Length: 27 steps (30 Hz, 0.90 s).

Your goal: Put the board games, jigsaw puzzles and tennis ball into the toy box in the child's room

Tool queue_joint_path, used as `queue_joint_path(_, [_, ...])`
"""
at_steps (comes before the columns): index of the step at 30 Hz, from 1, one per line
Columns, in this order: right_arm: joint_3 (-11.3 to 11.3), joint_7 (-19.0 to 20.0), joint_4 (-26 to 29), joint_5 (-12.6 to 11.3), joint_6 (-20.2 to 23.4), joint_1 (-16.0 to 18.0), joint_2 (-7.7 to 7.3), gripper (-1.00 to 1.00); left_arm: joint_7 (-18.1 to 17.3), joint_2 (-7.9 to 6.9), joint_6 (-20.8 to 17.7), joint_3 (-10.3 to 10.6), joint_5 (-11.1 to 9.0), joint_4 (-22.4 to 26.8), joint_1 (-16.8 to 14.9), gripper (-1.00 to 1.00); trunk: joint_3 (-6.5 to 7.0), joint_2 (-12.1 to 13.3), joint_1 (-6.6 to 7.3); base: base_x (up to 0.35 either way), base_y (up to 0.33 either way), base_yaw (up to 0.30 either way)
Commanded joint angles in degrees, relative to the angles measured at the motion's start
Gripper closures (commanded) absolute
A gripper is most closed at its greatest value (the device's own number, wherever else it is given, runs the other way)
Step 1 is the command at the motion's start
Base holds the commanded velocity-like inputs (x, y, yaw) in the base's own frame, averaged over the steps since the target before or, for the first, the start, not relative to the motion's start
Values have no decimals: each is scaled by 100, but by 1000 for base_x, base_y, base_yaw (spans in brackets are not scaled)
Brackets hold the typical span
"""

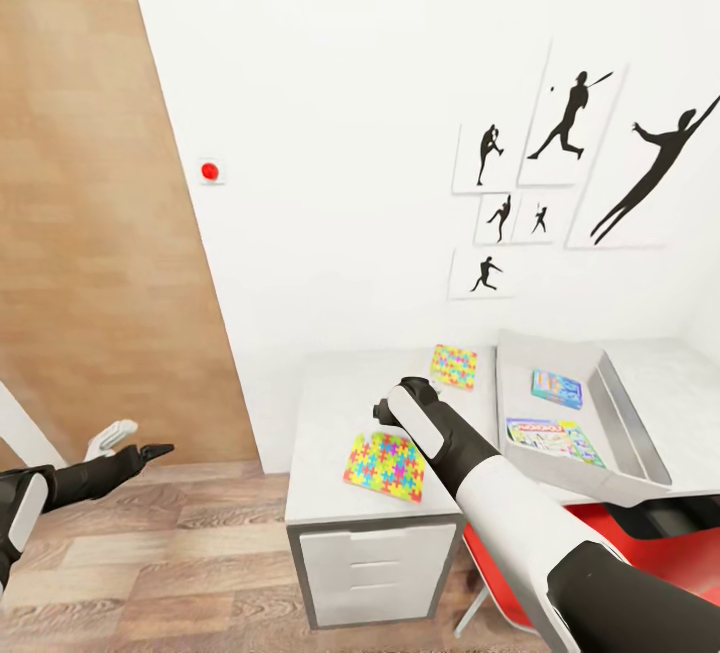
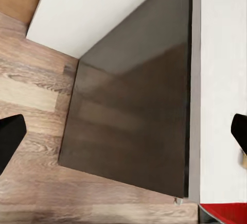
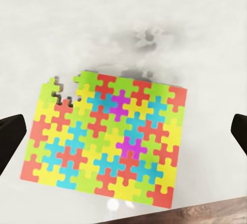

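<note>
On the pale table (image 1: 330,403) lie two jigsaw puzzles, one near the front edge (image 1: 385,465) and one further back (image 1: 454,366). The grey toy box (image 1: 624,415) stands to their right and holds two board games, a blue one (image 1: 557,388) and a white-green one (image 1: 553,440). My right gripper (image 1: 388,409) hovers open above the near puzzle (image 3: 108,139), which lies between its black fingertips (image 3: 10,141) without touching them. My left gripper (image 1: 140,448) is open over the floor, left of the table. The tennis ball and the bed are out of view.
A brown door (image 1: 90,233) fills the left side. A red button (image 1: 209,171) and black sports silhouettes (image 1: 570,123) hang on the white wall. A red chair (image 1: 650,548) sits under the table's right part. The left wrist view faces the table's dark side panel (image 2: 134,105) and plank floor (image 2: 31,80).
</note>
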State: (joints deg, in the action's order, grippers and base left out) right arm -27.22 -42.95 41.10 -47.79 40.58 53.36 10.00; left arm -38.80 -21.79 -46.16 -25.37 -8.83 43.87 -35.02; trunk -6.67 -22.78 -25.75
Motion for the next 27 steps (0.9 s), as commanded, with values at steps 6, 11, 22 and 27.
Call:
queue_joint_path(6, [-2,-47,3,-45,12,7,0,-100,-1041,-85,-72,-28,8,-10,10,-100,-70,-14,-4,0,0,0])
queue_joint_path(11, [5,-49,3,-57,11,7,0,-100,-1357,-96,-76,-17,14,-17,12,-100,-117,-14,-4,0,0,0])
queue_joint_path(22, [15,-49,3,-63,3,7,0,-100,-1453,-110,-71,-26,-4,-18,21,-100,-220,-14,-4,0,0,0])
queue_joint_path(27, [20,-47,3,-94,3,7,0,-100,-1455,-109,-69,-26,-5,-18,20,-100,-267,-14,-4,0,0,0])
